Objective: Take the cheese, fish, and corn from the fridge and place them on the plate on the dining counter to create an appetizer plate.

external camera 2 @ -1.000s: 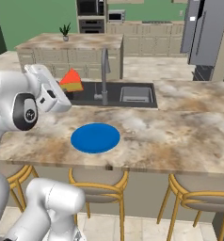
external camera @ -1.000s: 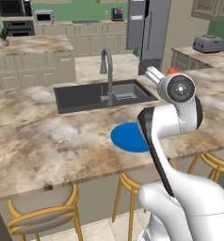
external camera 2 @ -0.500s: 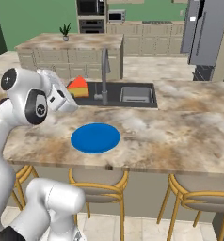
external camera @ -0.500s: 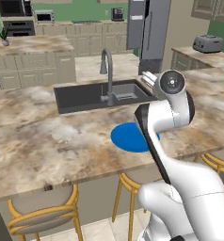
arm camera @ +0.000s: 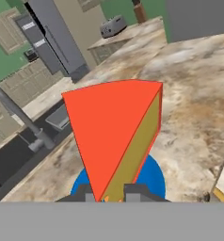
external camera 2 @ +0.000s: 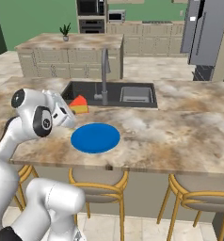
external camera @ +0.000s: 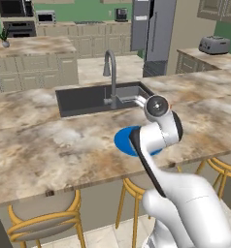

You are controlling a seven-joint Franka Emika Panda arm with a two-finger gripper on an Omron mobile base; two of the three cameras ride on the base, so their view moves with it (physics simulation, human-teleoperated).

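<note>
The pincer (arm camera: 111, 192), clenched on the cheese (arm camera: 115, 136), has swung lower and nearer the plate (external camera 2: 95, 138) on the surface (external camera 2: 180, 132), so placing looks imminent.

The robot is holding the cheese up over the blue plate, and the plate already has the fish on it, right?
Not quite. The gripper does hold the cheese up by the blue plate, but the plate has nothing on it: no fish there. The right base view shows its whole bare blue top.
</note>
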